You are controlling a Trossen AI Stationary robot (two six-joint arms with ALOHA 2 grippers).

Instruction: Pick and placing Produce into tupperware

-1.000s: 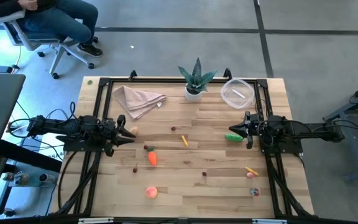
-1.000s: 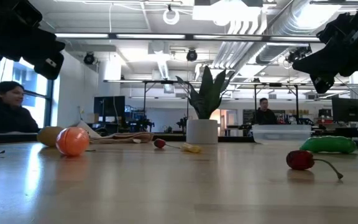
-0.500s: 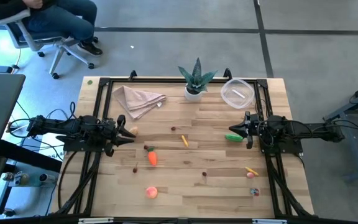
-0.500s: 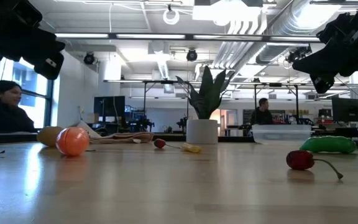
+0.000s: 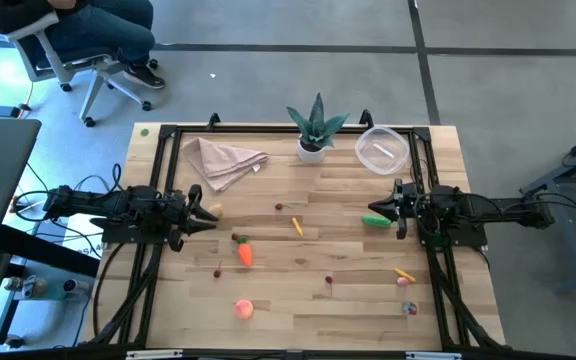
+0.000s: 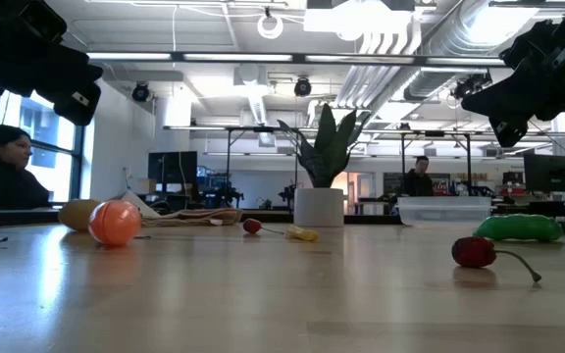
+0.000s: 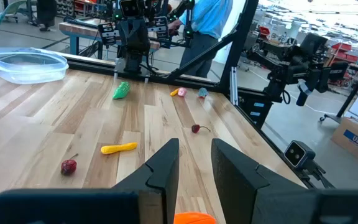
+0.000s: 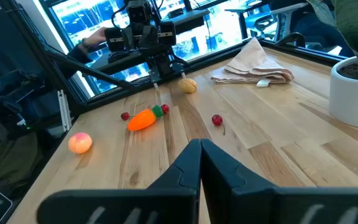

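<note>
The right gripper hangs above the table's right side with its fingers pressed together and nothing between them. The green pod lies just beside it, toward five o'clock from the fingertips in the overhead view, its long axis running nearly nine to three across the boards. The clear container sits at twelve o'clock from that gripper, near the table's far edge, beside the potted plant. By my reading, the right arm is much the nearer to both pod and container, so the pod looks like its natural first pick; the fingers would have to spread first.

The left gripper waits over the left side, fingers a little apart and holding nothing. The carrot lies toward four o'clock from it, the peach farther on near the front edge.
</note>
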